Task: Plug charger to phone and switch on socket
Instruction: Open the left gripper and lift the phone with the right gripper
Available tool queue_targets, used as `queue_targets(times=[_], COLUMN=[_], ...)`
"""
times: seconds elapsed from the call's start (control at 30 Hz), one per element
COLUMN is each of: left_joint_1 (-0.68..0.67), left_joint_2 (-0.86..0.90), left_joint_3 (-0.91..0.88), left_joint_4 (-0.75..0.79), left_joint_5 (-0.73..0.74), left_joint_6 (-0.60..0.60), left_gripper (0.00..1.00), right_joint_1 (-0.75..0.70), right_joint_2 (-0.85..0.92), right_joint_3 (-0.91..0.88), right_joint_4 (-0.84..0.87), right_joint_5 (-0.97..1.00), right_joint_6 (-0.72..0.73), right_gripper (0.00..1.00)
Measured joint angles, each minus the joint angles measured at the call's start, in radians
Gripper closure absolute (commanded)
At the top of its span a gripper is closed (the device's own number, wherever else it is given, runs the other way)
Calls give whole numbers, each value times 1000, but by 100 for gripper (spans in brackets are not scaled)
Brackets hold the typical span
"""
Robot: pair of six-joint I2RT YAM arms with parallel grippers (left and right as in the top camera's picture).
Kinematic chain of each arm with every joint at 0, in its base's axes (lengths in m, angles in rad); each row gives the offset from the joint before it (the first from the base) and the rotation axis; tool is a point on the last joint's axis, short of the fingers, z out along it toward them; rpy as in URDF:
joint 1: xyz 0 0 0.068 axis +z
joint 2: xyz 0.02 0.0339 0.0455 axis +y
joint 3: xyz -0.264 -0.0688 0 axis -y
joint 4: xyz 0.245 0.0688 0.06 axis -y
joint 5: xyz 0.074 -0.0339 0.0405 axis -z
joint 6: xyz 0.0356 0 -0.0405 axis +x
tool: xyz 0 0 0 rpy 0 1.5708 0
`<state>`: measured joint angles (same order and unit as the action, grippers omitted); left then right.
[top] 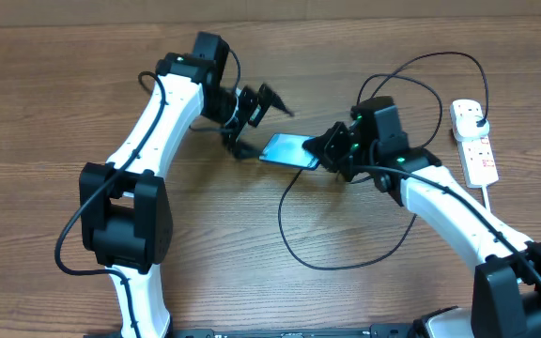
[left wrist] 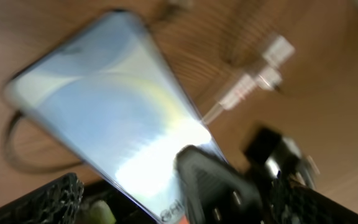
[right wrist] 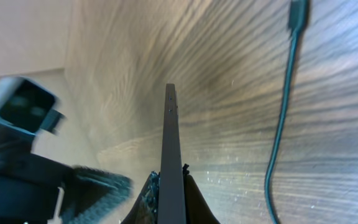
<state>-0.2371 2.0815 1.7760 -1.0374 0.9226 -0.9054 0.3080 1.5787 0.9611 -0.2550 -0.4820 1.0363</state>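
Observation:
The phone (top: 287, 150) is held up above the table's middle with its light blue screen up. My right gripper (top: 330, 147) is shut on its right end; in the right wrist view the phone (right wrist: 171, 155) stands edge-on between the fingers (right wrist: 171, 199). My left gripper (top: 255, 122) is open just left of the phone. The blurred left wrist view shows the phone screen (left wrist: 110, 106) filling the space between the open fingers (left wrist: 185, 214). The black charger cable (top: 285, 235) loops across the table. Its connector tip (right wrist: 298, 12) lies loose on the wood. Its plug (top: 477, 118) sits in the white socket strip (top: 477, 155).
The socket strip's thick white cord (top: 498, 211) runs toward the front beside my right arm. The black cable (top: 440, 58) also arcs behind my right gripper. The strip shows blurred in the left wrist view (left wrist: 257, 81).

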Motion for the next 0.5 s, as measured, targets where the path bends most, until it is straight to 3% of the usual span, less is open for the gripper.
queue_targets(times=[0.1, 0.2, 0.33, 0.5], left_joint_1=[11, 21, 23, 23], left_joint_2=[0, 0, 0, 0], left_joint_3=[1, 2, 2, 2], left_joint_4=[126, 232, 339, 481], left_joint_5=[171, 303, 394, 439], left_joint_6=[127, 175, 168, 73], left_gripper=[2, 3, 3, 4], right_joint_1=[-43, -79, -94, -92], right_joint_2=[-29, -106, -241, -348], right_joint_3=[0, 0, 0, 0], right_joint_4=[-1, 15, 68, 148], right_joint_5=[-7, 17, 123, 286], right_joint_6=[-17, -24, 5, 141], right_gripper=[96, 96, 96, 96])
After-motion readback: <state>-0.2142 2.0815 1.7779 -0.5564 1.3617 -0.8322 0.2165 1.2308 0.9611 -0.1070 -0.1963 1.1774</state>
